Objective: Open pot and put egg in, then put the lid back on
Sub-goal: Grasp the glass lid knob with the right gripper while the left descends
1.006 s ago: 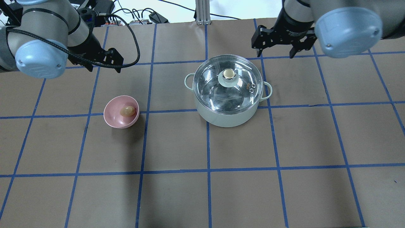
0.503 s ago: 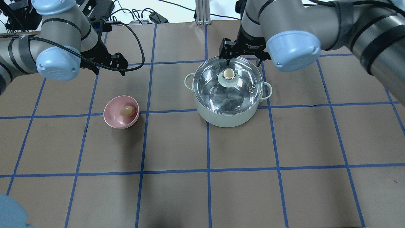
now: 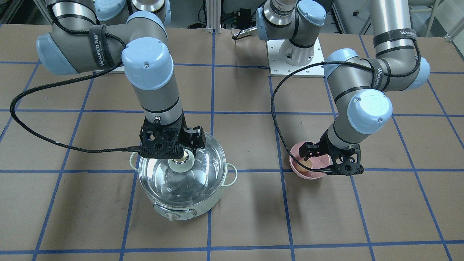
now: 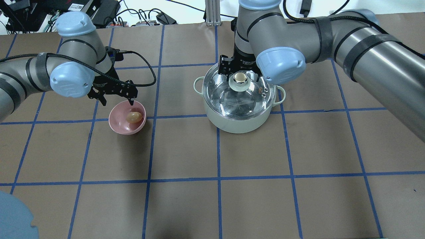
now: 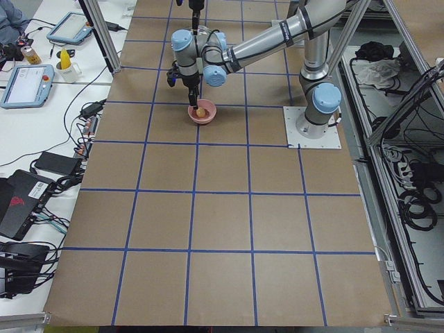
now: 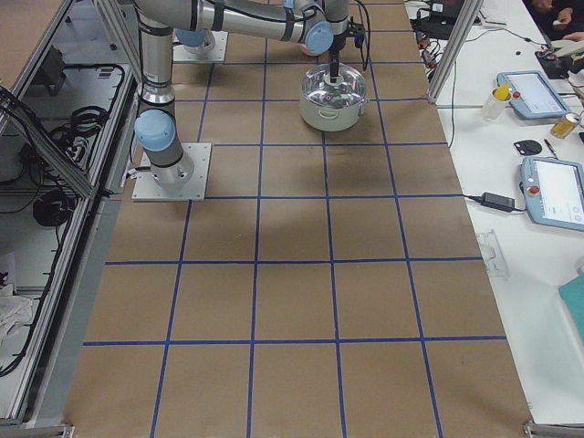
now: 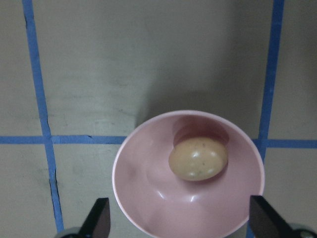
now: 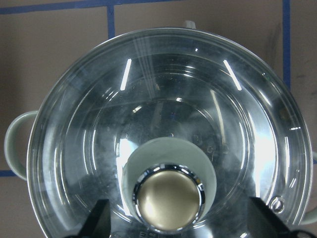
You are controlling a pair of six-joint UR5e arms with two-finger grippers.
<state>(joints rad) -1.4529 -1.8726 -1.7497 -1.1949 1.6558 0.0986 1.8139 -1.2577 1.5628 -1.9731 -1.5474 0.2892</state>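
Observation:
The mint-white pot (image 4: 239,124) stands mid-table with the glass lid (image 4: 252,99) on it. My right gripper (image 4: 239,73) is open just above the lid, its fingers on either side of the cream-topped knob (image 8: 168,198) without gripping it. The tan egg (image 4: 134,116) lies in a pink bowl (image 4: 119,125) to the left. My left gripper (image 4: 117,101) is open and empty, hovering over the bowl's far rim. In the left wrist view the egg (image 7: 198,158) sits just ahead of the open fingertips (image 7: 101,218).
The table is brown paper with a blue tape grid. The pot's loop handles (image 4: 198,84) stick out on both sides and its front knob (image 3: 173,216) faces away from me. Cables and boxes lie beyond the far edge (image 4: 139,16).
My right gripper has swung in from the far right and come down over the lid knob. My left gripper has moved right and down to the pink bowl. Pot, lid and egg have not moved.

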